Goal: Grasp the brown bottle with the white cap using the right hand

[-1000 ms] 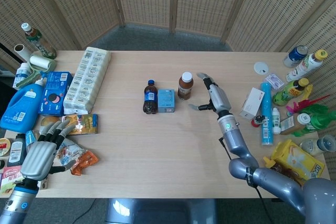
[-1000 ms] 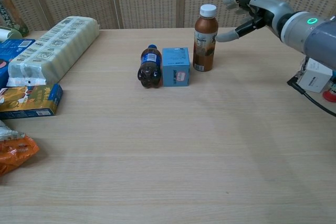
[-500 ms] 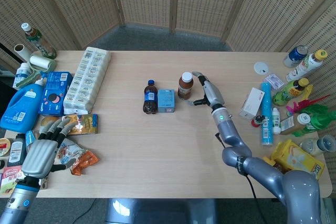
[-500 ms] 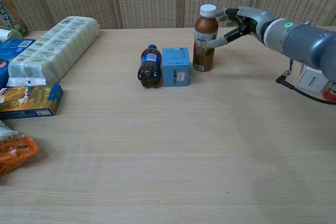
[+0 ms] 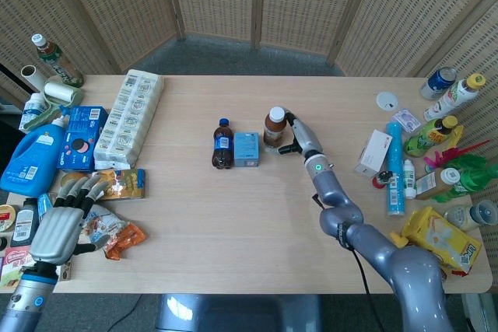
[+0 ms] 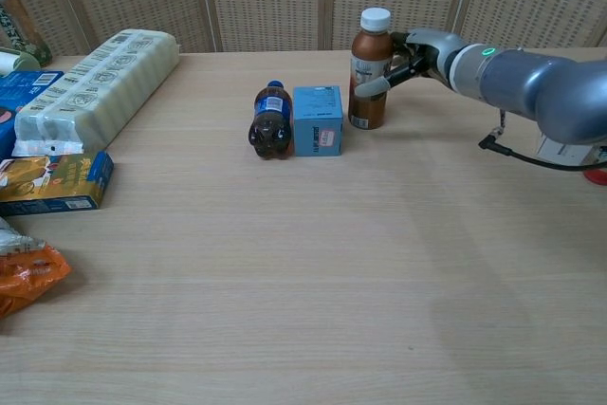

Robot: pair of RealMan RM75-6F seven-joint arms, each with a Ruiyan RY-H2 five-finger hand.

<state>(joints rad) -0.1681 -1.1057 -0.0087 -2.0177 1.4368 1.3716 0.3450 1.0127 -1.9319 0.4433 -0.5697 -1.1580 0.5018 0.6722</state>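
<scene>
Head view: brown bottle [image 5: 274, 127] stands upright on the bench [image 5: 233, 223], just right of the blue box [image 5: 247, 148]. Right hand [image 5: 296, 134] touches its right side. Left hand [image 5: 61, 223], fingers spread, holds nothing.

Chest view: right hand [image 6: 410, 57] is open, with fingers and thumb on either side of the bottle [image 6: 369, 71]; it has not closed on it.

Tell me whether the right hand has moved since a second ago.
Yes. The right hand has moved left toward the brown bottle, which stands unmoved beside the blue box; its fingers now reach the bottle's side.
</scene>
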